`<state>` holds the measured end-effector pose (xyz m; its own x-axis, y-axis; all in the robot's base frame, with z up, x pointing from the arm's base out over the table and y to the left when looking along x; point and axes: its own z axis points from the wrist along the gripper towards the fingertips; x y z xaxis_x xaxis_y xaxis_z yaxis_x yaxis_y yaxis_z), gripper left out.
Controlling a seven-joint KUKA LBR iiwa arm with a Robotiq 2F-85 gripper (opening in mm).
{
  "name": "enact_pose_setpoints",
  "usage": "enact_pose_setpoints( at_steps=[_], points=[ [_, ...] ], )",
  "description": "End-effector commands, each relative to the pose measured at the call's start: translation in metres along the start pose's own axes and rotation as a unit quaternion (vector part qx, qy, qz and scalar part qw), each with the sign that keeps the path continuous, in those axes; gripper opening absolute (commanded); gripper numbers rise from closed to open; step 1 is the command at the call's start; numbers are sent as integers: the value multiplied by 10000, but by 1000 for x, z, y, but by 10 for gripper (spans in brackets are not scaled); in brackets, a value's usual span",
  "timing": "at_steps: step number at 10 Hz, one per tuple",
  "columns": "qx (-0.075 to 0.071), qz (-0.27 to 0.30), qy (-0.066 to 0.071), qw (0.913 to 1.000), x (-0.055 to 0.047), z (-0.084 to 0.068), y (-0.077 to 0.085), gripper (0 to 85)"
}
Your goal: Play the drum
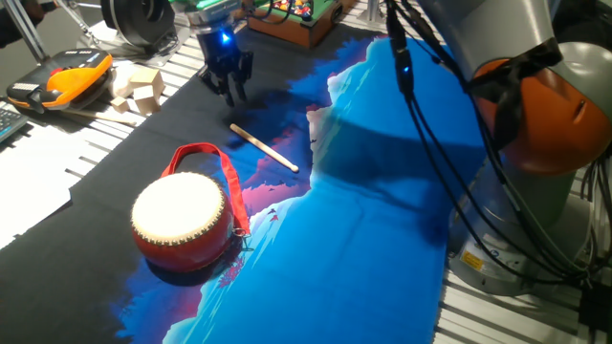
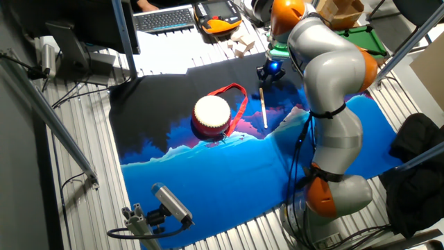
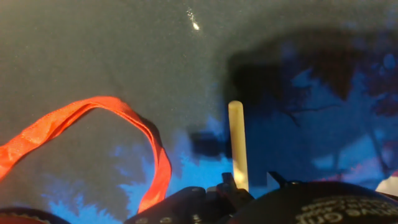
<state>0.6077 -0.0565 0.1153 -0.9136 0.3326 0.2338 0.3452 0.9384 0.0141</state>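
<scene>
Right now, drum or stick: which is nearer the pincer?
The wooden stick. Its far end lies just below the pincer; the drum sits farther off.

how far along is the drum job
Early. Nothing looks done: the drum sits untouched and the stick lies flat on the cloth beside its strap. In hand: the gripper hovers near the stick's far end, holding nothing. Left: grasp the stick and strike the skin.

Some partial lettering can be read on the gripper in the hand view.
</scene>
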Motion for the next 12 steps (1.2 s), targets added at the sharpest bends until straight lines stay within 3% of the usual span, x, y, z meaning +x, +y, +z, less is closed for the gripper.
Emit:
enact_pose_setpoints(
  at_steps=[1, 3, 4, 8, 9, 12],
  points=[
    [4, -14, 70, 10000, -2, 4, 0, 340],
    [12, -42, 218, 9998, -5, 14, -1, 340],
    [-1, -49, 224, 9997, -7, 20, -2, 340],
    [-10, -81, 86, 9999, -7, 45, -6, 340],
    [-12, -103, 90, 9999, -9, 48, -7, 510],
    [-56, -140, 88, 9998, -12, 57, -7, 510]
  ],
)
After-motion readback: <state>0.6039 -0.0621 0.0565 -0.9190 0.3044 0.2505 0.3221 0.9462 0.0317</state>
